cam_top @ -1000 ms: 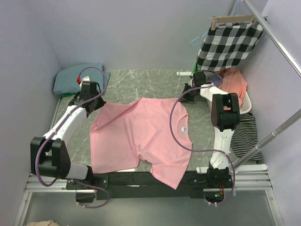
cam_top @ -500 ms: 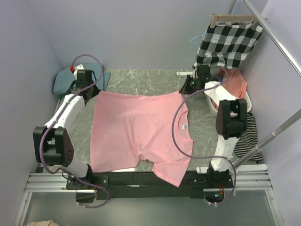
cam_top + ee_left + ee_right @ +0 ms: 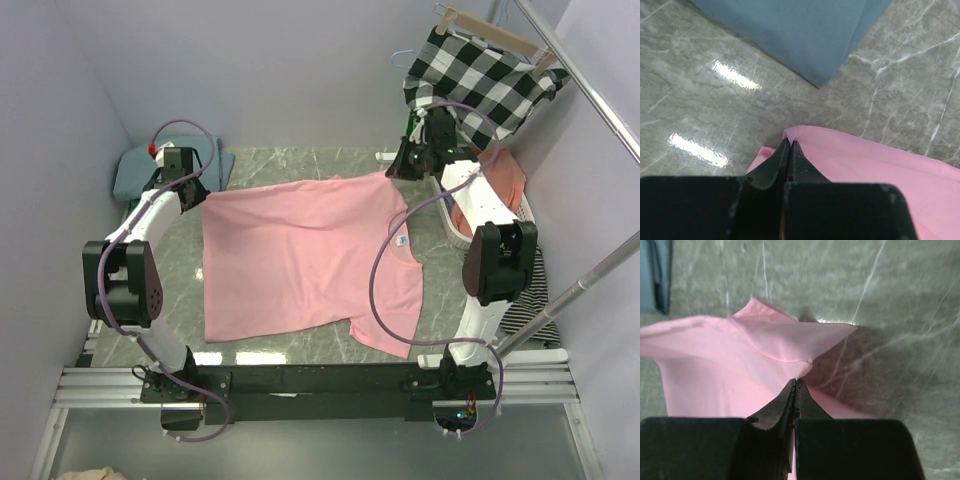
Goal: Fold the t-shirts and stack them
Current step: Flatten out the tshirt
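The light pink t-shirt (image 3: 305, 255) lies spread across the table, its far edge stretched between my two grippers. My left gripper (image 3: 197, 192) is shut on its far left corner, seen in the left wrist view (image 3: 790, 142) with pink cloth (image 3: 875, 165) pinched at the tips. My right gripper (image 3: 398, 170) is shut on the far right corner, seen in the right wrist view (image 3: 796, 381) with pink cloth (image 3: 725, 365) bunched at the tips. The folded dusty teal t-shirt (image 3: 135, 172) lies at the far left corner, and shows in the left wrist view (image 3: 805, 35).
A black-and-white checked cloth (image 3: 480, 85) hangs on a hanger at the back right. A white basket (image 3: 520, 215) with an orange garment (image 3: 495, 175) stands at the right, a striped garment (image 3: 525, 290) below it. Metal rails (image 3: 575, 290) run along the right side.
The left gripper has carried the pink shirt's far left corner farther back and outward, and the right gripper has raised the far right corner. The shirt has slid away from the near edge and now lies flatter. The checked cloth has swung.
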Available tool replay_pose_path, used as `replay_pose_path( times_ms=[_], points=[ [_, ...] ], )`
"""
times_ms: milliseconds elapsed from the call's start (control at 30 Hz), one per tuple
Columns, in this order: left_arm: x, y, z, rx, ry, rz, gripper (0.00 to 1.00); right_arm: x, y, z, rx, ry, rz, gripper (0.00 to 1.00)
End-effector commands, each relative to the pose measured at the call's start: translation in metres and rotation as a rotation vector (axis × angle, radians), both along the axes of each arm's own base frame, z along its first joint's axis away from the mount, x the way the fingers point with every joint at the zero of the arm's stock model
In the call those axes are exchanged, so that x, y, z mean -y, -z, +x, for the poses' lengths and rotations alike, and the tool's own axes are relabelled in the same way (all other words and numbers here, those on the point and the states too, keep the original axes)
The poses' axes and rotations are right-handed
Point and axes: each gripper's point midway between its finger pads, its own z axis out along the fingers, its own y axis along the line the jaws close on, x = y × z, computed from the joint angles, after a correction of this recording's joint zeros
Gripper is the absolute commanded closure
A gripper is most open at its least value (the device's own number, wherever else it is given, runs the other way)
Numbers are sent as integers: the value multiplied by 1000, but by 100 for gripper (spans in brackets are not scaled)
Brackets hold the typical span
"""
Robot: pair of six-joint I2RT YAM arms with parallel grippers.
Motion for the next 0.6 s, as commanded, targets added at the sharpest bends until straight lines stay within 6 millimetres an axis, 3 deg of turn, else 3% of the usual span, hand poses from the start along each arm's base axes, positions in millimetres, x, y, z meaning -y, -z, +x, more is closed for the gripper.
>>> replay_pose_path(
  times_ms=[0,33,67,100,133,167,200,233,500,567],
  points=[
    [6,-20,-3,81,15,-20,97,-21,9,-24,-28,-69,-35,100],
    [8,-29,-7,105,12,-28,97,-23,4,-31,-21,-74,-36,100],
    [9,-29,-11,108,12,-35,97,-25,16,-41,-44,-78,-39,100],
    [12,-22,-20,95,20,-42,96,-27,19,-48,-49,-84,-36,100],
    [16,-30,-24,121,35,-59,96,-34,14,-57,-41,-98,-25,100],
    [19,-31,-28,126,40,-69,96,-37,23,-67,-61,-111,-24,100],
    [23,-24,-35,111,52,-76,95,-40,25,-72,-64,-112,-26,99],
    [29,-29,-39,127,76,-92,94,-45,22,-79,-59,-127,-33,99],
    [61,-16,-78,85,152,-104,94,-43,36,-122,-102,-125,-103,100],
    [59,-6,-91,46,137,-90,94,-37,42,-134,-123,-105,-135,100]
  ],
)
